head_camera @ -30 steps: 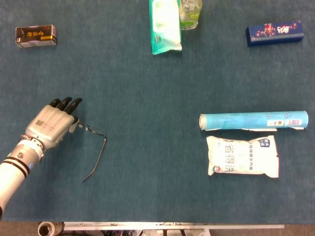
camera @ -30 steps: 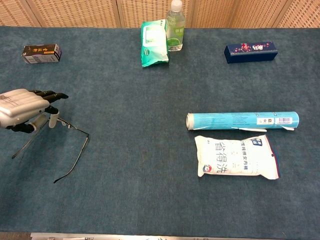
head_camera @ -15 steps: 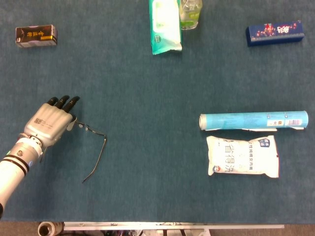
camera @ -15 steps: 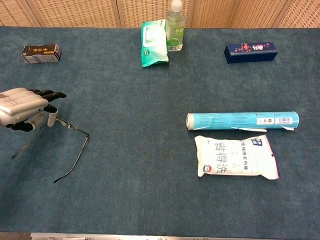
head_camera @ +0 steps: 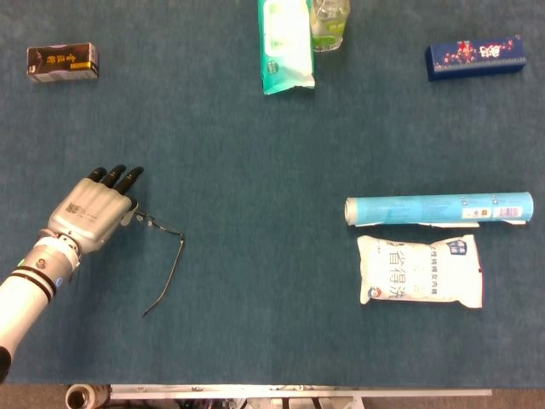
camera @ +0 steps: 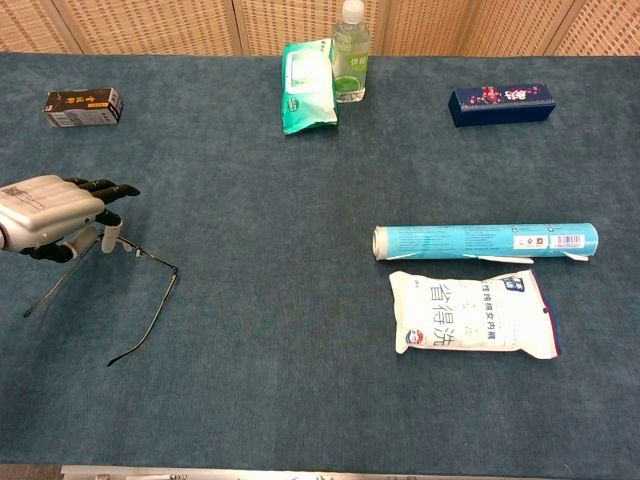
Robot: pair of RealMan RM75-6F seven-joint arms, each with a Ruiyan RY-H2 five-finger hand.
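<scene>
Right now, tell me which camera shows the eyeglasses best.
The chest view. There the eyeglasses show both temple arms lying open on the table, with the left hand over the front of the frame. In the head view, the eyeglasses show one temple arm and part of the front; the hand hides the rest.

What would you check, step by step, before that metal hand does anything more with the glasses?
1. Glasses lie flat on the table with arms unfolded: ok.
2. Left hand is over the front of the frame: ok.
3. Firm hold on the frame: cannot tell; in the chest view the fingers stretch forward above it, and only the thumb and index finger come down by it.
4. Nothing close beside the glasses: ok; the nearest thing, the small dark box, stands well off.
5. Right hand out of the way: cannot tell; neither view shows it.
</scene>
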